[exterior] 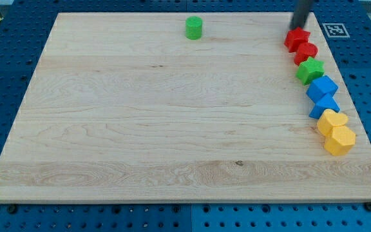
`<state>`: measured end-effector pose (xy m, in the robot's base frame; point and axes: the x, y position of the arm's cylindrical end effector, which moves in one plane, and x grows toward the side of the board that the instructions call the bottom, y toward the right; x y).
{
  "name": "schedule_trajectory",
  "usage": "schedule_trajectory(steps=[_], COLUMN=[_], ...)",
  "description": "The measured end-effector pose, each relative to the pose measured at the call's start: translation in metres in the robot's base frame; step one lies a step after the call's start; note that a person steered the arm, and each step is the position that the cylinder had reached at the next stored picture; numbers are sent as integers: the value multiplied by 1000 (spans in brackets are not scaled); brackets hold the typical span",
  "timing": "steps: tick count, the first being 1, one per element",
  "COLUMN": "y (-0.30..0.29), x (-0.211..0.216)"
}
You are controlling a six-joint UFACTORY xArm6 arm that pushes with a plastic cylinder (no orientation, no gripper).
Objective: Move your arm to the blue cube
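The blue cube [321, 87] sits near the board's right edge, in a column of blocks. Just below it lies a second blue block [324, 106], wedge-like in shape. My rod comes down from the view's top right and my tip [295, 28] stands at the upper edge of a red star-shaped block [296, 39]. The tip is above and a little left of the blue cube, with a second red block [306, 52] and a green star-shaped block [310, 69] between them.
Two yellow blocks [332, 121] [339, 140] end the column below the blue ones. A green cylinder [194, 28] stands alone near the board's top middle. A small marker tag [335, 29] lies off the board at the top right.
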<state>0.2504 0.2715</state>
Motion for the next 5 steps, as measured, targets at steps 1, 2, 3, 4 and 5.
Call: schedule_trajectory(steps=[1, 2, 3, 4, 5], y=[66, 74, 71, 71, 48], x=[23, 83, 135, 136, 156])
